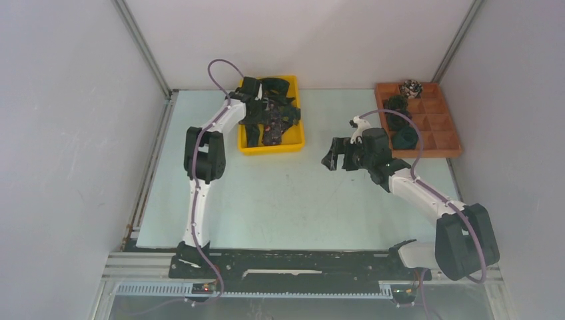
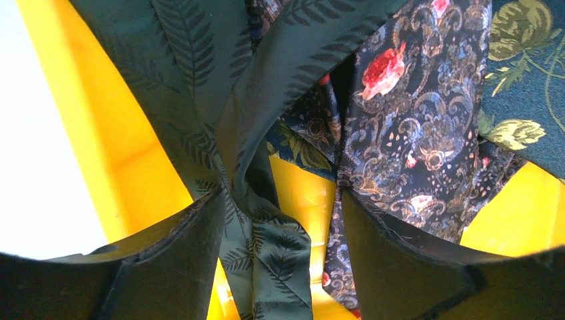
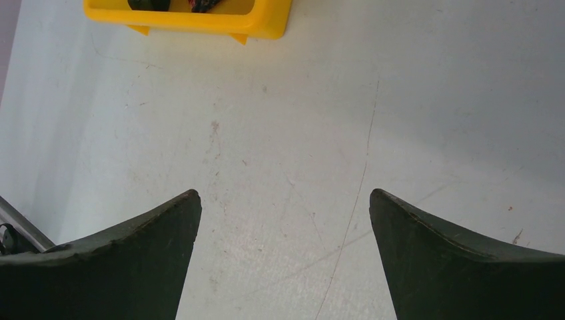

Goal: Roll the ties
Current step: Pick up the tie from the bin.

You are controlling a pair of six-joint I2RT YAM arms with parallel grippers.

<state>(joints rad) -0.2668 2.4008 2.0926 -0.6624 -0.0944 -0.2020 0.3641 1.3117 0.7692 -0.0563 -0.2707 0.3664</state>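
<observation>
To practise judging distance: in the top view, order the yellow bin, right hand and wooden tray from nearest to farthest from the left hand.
1. Yellow bin: left hand is inside it.
2. Right hand: mid-table, to the right.
3. Wooden tray: far right.

A yellow bin (image 1: 273,148) sits upper centre on the pale table (image 1: 286,200). A brown divided tray (image 1: 445,127) lies upper right.

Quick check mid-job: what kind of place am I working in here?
Probably a lab robot cell, not a shop: plain white panels on metal framing box in the table, with a yellow bin of loose ties and a wooden tray holding rolled ties.
</observation>
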